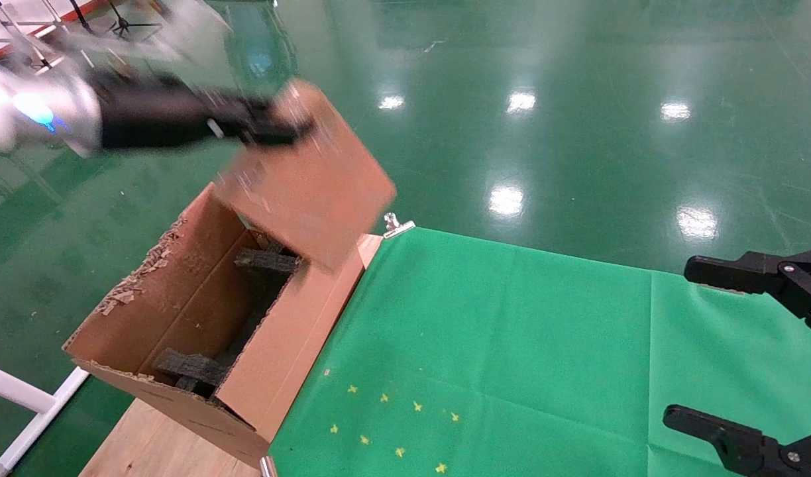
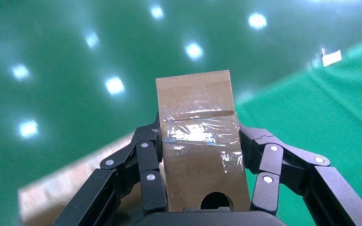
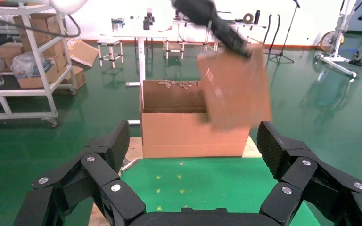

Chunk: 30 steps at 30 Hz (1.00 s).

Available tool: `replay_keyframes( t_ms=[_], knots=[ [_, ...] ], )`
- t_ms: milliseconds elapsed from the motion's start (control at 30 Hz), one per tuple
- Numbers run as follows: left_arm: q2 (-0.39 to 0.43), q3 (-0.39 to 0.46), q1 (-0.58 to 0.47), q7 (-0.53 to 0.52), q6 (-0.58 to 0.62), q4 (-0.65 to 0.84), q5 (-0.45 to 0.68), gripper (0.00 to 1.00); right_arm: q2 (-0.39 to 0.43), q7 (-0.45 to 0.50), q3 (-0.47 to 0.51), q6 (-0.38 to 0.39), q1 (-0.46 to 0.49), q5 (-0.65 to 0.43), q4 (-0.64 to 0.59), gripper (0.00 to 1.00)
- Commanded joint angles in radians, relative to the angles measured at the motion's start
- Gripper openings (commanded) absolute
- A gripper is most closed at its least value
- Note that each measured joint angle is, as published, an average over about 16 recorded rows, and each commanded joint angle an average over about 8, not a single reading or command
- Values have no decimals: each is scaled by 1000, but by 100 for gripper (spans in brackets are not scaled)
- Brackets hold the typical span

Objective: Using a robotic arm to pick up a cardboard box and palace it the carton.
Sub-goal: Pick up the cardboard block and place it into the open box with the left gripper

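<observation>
My left gripper (image 1: 273,129) is shut on the cardboard box (image 1: 309,179), a plain brown block with clear tape, and holds it tilted in the air above the far end of the carton (image 1: 180,318). In the left wrist view the box (image 2: 198,141) sits between both fingers (image 2: 146,165). The carton is open, with torn-edged flaps and black foam blocks (image 1: 266,262) inside. It stands at the left edge of the green cloth. In the right wrist view the box (image 3: 235,89) hangs over the carton (image 3: 179,122). My right gripper (image 1: 743,344) is open and empty at the right.
The green cloth (image 1: 511,344) with small yellow marks covers the table right of the carton. A metal clip (image 1: 395,226) holds the cloth's far corner. A bare wooden edge (image 1: 154,444) lies under the carton. Shelves and tables stand far behind.
</observation>
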Motion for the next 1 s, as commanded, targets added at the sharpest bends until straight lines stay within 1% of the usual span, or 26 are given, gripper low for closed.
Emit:
replay_keyframes(
  t_ms=[33, 133, 233, 433, 700, 1000],
  knots=[
    [-11, -25, -52, 45, 8, 42, -22, 0, 0, 0, 0, 0, 0, 0, 0, 100],
    [-32, -33, -118, 98, 44, 94, -16, 0, 0, 0, 0, 0, 0, 0, 0, 100],
    [-50, -23, -162, 154, 77, 146, 17, 0, 0, 0, 0, 0, 0, 0, 0, 100],
    [-60, 26, -182, 279, 95, 291, 114, 0, 0, 0, 0, 0, 0, 0, 0, 100],
    [-27, 76, -166, 407, 17, 513, 216, 0, 0, 0, 0, 0, 0, 0, 0, 100],
    [39, 109, -165, 514, -103, 729, 283, 0, 0, 0, 0, 0, 0, 0, 0, 100]
  ],
)
